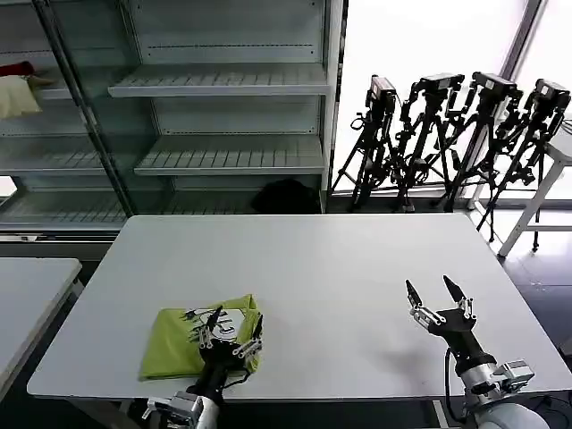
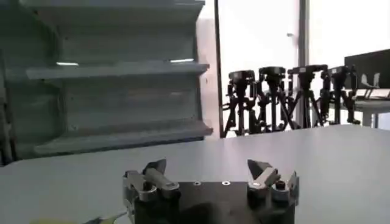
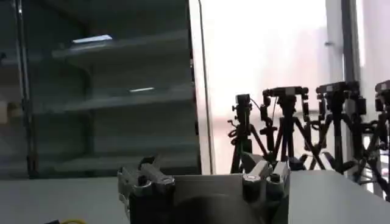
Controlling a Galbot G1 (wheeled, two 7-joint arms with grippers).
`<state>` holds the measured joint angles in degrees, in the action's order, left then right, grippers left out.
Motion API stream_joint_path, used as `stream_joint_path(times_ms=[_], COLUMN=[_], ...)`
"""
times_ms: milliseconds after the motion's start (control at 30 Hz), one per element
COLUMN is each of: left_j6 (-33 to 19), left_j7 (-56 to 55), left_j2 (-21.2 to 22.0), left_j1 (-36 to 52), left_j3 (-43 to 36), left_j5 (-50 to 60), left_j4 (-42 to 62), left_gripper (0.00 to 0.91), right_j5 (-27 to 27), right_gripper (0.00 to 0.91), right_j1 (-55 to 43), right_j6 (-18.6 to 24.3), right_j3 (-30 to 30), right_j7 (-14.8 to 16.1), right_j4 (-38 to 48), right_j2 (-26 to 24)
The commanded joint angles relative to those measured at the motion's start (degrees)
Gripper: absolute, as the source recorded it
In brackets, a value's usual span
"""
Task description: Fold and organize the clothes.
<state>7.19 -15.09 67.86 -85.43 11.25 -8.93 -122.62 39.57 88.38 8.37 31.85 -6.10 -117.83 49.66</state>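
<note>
The lime-green shirt (image 1: 183, 344) lies folded into a small packet near the front left of the white table (image 1: 331, 268). My left gripper (image 1: 235, 320) hovers over the shirt's right part, open, with nothing between its fingers. In the left wrist view the left gripper (image 2: 208, 168) points out across the bare tabletop, and a sliver of green (image 2: 113, 217) shows beside its base. My right gripper (image 1: 435, 290) stands open above the front right of the table, well away from the shirt. The right wrist view has the right gripper (image 3: 201, 163) aimed between the shelves and the tripods.
Empty metal shelves (image 1: 223, 85) stand behind the table. A cream and red cloth bundle (image 1: 18, 89) sits on a shelf at far left. Several black tripods (image 1: 447, 134) line the window at back right. A second table (image 1: 27, 295) adjoins on the left.
</note>
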Motion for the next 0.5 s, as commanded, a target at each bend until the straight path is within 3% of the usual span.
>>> stream_joint_path(times_ms=[33, 200, 500], left_j6=[14.0, 13.2, 11.1], left_j7=[-8.2, -10.0, -10.6], left_j2=[-3.7, -4.7, 0.6], left_j1=[-4.0, -11.4, -13.6], left_j3=[12.9, 23.0, 21.5], left_j5=[-9.5, -14.0, -19.8], left_j4=[-11.9, -11.3, -6.5], left_gripper=[0.907, 0.907, 0.907], right_j5=[0.2, 0.0, -0.2], right_gripper=[0.907, 0.907, 0.907], right_j1=[-0.1, -0.9, -0.7], right_j6=[0.0, -0.1, -0.5], right_j3=[0.0, -1.0, -0.8], right_j7=[-0.4, -0.5, -0.6], right_j4=[0.2, 0.6, 0.1], right_j2=[-0.1, 0.3, 0.2])
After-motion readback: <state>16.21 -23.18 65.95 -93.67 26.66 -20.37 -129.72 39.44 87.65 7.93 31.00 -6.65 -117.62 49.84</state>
